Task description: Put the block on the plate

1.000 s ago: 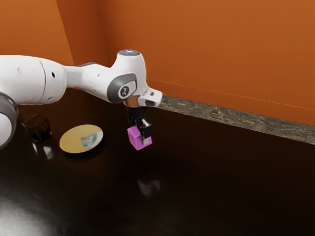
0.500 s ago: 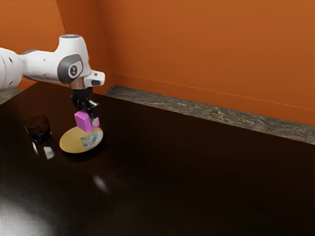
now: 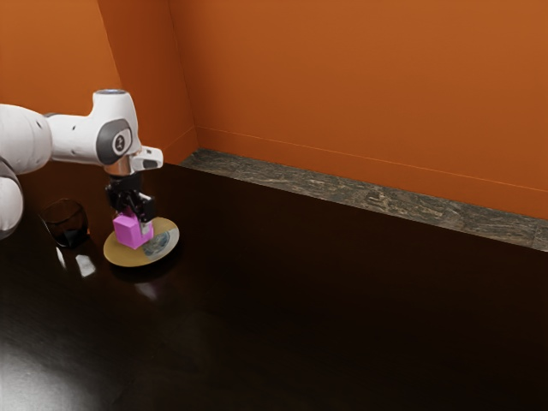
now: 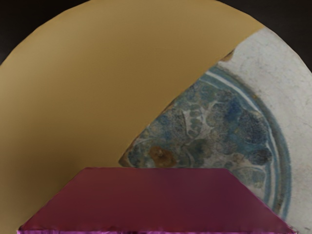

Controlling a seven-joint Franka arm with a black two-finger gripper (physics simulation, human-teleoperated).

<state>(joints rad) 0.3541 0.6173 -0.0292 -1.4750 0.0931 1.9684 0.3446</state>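
Holding the pink block (image 3: 129,231) over the plate (image 3: 122,255).

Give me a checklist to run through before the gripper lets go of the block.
1. Grip: ok. The gripper is shut on the block.
2. Block above the plate: ok. In the exterior view it appears inside the rim, toward that view's left.
3. Block resting on the plate: cannot tell. Neither view settles whether its underside touches.
4. Glass clear of block and gripper: ok. It stands beside the plate, toward the exterior view's left, with a gap between them.
5. Block released: not ok. It is still to be let go, best after item 3 is confirmed.
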